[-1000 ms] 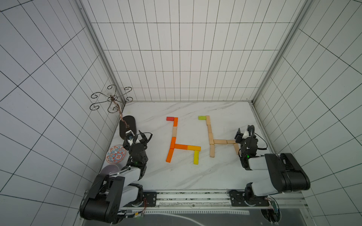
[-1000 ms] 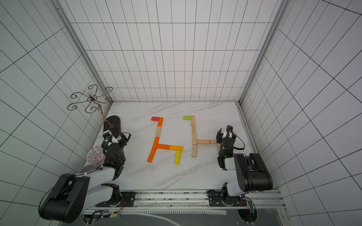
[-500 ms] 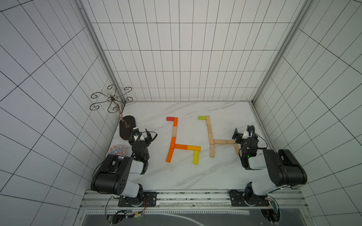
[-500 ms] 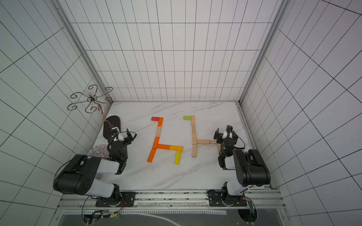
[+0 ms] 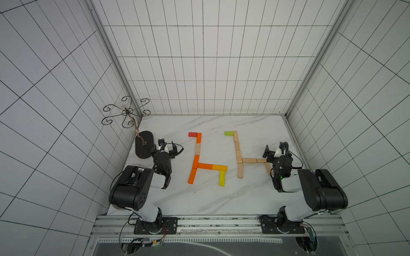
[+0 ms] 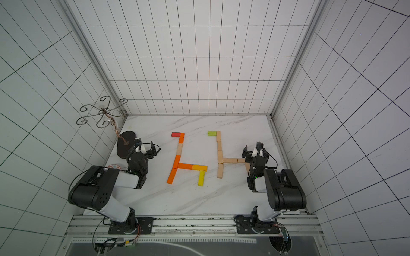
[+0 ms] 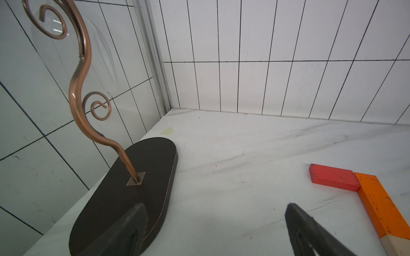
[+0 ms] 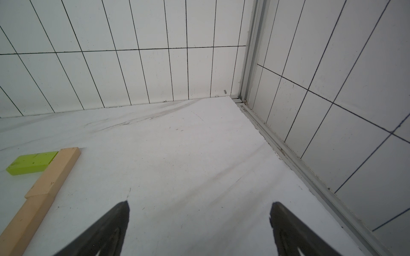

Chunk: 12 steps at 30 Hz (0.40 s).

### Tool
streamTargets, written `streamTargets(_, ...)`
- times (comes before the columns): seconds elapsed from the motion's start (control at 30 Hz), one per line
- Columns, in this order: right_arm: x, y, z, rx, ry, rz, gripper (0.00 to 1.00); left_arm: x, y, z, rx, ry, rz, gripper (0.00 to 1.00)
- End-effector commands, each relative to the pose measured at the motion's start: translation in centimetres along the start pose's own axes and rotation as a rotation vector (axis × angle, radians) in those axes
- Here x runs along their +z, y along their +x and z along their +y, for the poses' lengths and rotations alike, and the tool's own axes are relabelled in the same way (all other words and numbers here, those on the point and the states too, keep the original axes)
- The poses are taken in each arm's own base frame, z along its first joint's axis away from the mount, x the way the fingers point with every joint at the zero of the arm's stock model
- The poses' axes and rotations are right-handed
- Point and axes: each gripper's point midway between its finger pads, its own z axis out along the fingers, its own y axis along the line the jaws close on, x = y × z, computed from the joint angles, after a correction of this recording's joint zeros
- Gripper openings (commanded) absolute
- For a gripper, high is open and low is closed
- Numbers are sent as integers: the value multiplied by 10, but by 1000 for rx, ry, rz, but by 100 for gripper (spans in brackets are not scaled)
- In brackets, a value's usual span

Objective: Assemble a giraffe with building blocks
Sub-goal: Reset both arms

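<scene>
Building blocks (image 5: 200, 165): two flat giraffe figures mid-frame on marble tabletop (image 5: 199, 199), seen in both top views; coloured figure centre-left, pale wood figure (image 5: 249, 160) centre-right. Left pincer (image 5: 168, 145): jaws apart, empty, beside dark stand base (image 5: 142, 151). Right pincer (image 5: 275, 148): jaws apart, empty, at pale wood figure's right end

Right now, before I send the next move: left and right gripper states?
Left gripper: open, empty.
Right gripper: open, empty.
</scene>
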Motion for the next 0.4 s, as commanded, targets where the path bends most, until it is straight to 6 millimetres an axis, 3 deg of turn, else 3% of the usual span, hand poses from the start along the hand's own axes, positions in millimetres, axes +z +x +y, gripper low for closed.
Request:
streamTargets(0.0,1,-9,-2,13,3,-31,99,0,0,0,11,9,-5,97)
streamTargets(0.37,1,-9,3,-4,-31,-32,99,0,0,-1,11,9,-5,97)
